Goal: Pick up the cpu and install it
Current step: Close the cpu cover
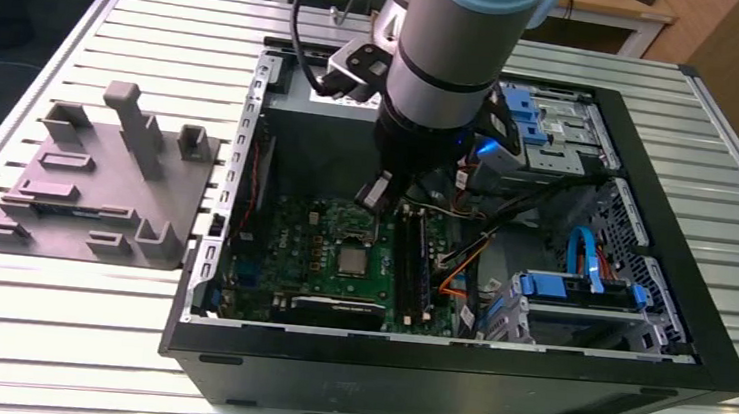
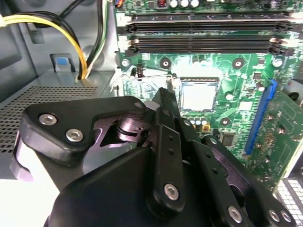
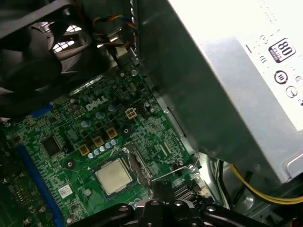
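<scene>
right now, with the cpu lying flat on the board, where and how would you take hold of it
Probably by two opposite edges of the cpu, coming straight down from above. It is a thin flat square lying level on the motherboard, so the rim seems the likeliest thing to pinch. A metal lever runs close along one side, so the edges away from it look freer. The hand hangs just beside it.

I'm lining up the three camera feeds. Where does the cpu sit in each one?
Exterior view: the cpu lies on the green motherboard inside the open case, below the arm.
Second wrist view: the cpu lies just beyond the gripper.
First wrist view: the cpu lies beside the socket's metal latch lever.
Shared landmark: the green motherboard under it.
</scene>
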{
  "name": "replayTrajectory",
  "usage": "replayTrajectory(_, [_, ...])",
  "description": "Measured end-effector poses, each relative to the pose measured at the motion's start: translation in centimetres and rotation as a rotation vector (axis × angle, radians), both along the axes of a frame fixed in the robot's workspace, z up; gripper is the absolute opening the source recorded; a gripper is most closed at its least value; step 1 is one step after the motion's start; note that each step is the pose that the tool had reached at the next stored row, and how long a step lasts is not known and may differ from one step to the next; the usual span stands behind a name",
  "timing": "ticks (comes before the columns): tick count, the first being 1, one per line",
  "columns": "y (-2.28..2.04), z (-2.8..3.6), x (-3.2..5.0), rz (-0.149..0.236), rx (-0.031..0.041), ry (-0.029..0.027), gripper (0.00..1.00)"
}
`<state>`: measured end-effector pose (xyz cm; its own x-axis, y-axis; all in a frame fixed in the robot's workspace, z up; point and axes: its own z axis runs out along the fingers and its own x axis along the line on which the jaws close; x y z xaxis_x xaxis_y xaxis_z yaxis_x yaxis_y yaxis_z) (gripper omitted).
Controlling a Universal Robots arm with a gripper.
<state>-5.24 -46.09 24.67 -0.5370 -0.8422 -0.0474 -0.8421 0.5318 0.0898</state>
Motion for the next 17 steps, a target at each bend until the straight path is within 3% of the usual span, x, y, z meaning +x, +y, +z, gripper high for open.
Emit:
replayTrajectory(11, [-0.72, -0.02, -0.21, 0.004, 0.0000, 0.0000, 0.10])
replayTrajectory(17, [-1.39, -0.04, -0.57, 0.008, 0.0000, -0.0001, 0.10])
